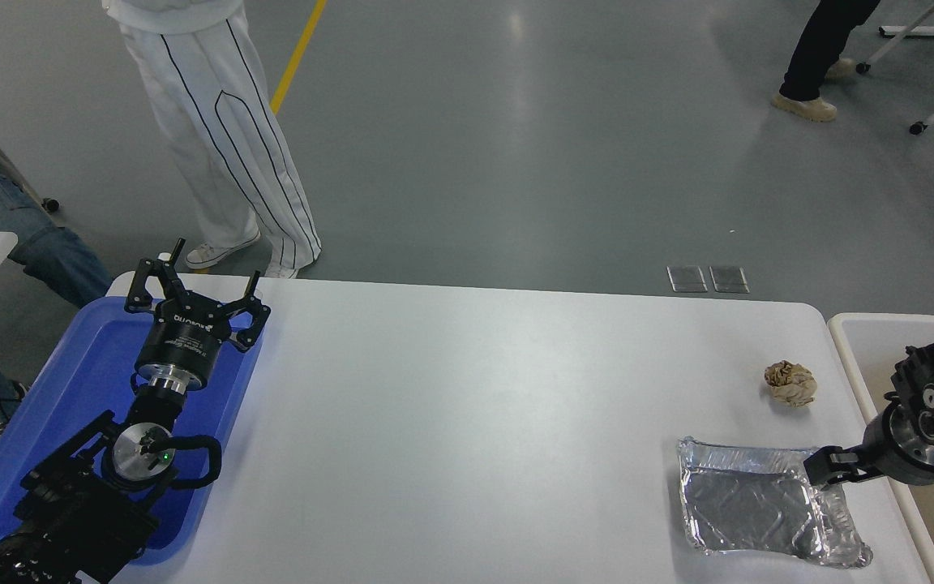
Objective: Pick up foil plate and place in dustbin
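Note:
The foil plate [759, 507] lies on the white table [475, 422] at its near right corner, shiny and crinkled. The dustbin [854, 365] stands just off the table's right edge, cream-white with a beige inside. My right gripper [880, 469] points down over the plate's far right corner, open. One finger [828, 469] is at the plate's right rim and the other is hidden behind the wrist. I cannot tell whether the finger touches the rim. My left gripper [191, 304] is open and parked at the lower left.
A crumpled brown paper ball [790, 383] lies on the table just beyond the plate. A blue tray [78, 381] sits under the left arm. A person in white trousers [224, 146] stands at the far left side.

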Controlling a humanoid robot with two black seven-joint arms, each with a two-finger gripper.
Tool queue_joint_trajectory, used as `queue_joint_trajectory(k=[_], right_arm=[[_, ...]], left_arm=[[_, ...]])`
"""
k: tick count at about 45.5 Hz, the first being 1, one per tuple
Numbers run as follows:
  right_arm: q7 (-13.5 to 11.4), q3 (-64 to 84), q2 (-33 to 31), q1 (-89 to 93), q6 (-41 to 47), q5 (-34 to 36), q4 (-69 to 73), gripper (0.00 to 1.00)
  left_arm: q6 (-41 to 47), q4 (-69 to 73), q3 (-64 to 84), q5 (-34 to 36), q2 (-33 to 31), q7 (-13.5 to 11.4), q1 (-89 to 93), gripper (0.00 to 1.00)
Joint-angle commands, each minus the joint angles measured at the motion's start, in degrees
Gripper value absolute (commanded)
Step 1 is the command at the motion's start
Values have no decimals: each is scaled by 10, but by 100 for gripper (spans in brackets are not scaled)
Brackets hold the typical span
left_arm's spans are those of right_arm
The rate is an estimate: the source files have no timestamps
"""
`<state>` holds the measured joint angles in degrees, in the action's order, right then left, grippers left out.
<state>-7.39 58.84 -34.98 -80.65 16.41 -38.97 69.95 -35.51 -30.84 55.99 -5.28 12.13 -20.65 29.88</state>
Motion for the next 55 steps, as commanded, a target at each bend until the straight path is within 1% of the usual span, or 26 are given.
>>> queue_joint_trajectory(k=[1,15,25,41,43,47,55], right_arm=[[0,-15,3,42,-7,6,-33,98],[-1,-101,3,129,-11,11,-101,98],[-2,-102,3,132,-15,54,-112,98],[-2,-101,8,146,-54,54,-112,98],[-2,-100,8,148,-61,54,-112,97],[-2,-100,9,153,-69,55,-112,88],[-2,-100,9,159,-72,54,-112,87]], left_arm=[[0,1,0,0,0,0,0,100],[1,0,0,0,0,0,0,100],[1,0,0,0,0,0,0,100],[1,1,0,0,0,0,0,100],[0,1,0,0,0,0,0,100],[1,1,0,0,0,0,0,100],[0,0,0,0,0,0,0,100]])
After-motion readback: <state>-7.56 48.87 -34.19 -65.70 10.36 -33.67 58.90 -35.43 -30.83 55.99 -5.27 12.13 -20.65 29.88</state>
